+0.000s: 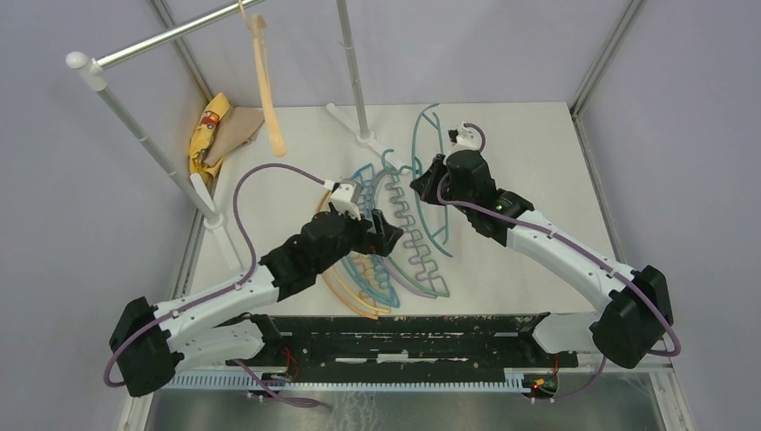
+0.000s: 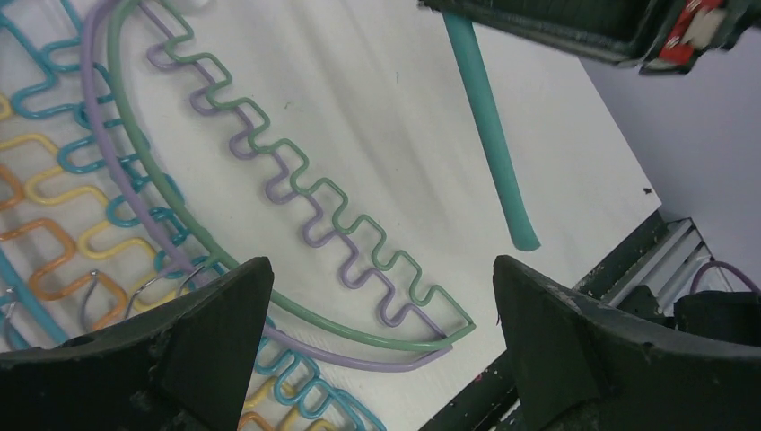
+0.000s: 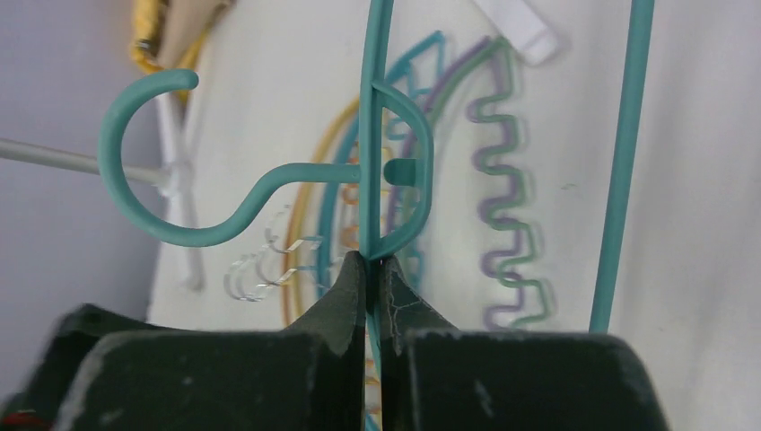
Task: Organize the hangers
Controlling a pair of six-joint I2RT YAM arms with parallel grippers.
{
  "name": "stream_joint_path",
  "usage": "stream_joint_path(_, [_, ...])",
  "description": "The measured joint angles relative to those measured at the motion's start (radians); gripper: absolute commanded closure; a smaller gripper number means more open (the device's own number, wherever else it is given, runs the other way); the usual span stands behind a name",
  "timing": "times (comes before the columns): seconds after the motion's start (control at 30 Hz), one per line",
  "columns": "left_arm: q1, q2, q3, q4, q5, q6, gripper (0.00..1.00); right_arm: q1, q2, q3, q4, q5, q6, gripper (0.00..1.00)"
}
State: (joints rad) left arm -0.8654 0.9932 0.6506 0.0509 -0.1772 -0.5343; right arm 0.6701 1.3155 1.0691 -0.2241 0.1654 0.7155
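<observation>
Jaws on our right gripper [image 3: 370, 262] are pinching the teal hanger [image 3: 314, 169] by its thin bar just under the hook, which is pointing to nine o'clock in the wrist view. Our left gripper [image 2: 379, 269] is hovering spread wide over the pile of hangers [image 1: 417, 242], gripping nothing. At eleven o'clock from the pile, an orange hanger [image 1: 267, 90] is dangling from the rack pole [image 1: 170, 36].

smooth glossy plastic hangers [image 2: 296, 180], matt white table [image 1: 538, 162].
</observation>
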Motion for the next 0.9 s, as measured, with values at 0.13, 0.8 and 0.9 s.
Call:
stream_joint_path(0.13, [-0.069, 0.093, -0.008, 0.075, -0.06, 0.0, 0.01, 0.0, 0.002, 0.0, 0.099, -0.078, 0.097, 0.99])
stream_joint_path(0.8, [-0.15, 0.121, -0.031, 0.16, -0.119, -0.004, 0.01, 0.006, 0.045, -0.069, 0.225, -0.113, 0.221, 0.99])
stream_joint_path(0.9, [-0.153, 0.073, -0.047, 0.161, -0.104, -0.013, 0.01, 0.008, 0.06, -0.069, 0.224, -0.105, 0.219, 0.99])
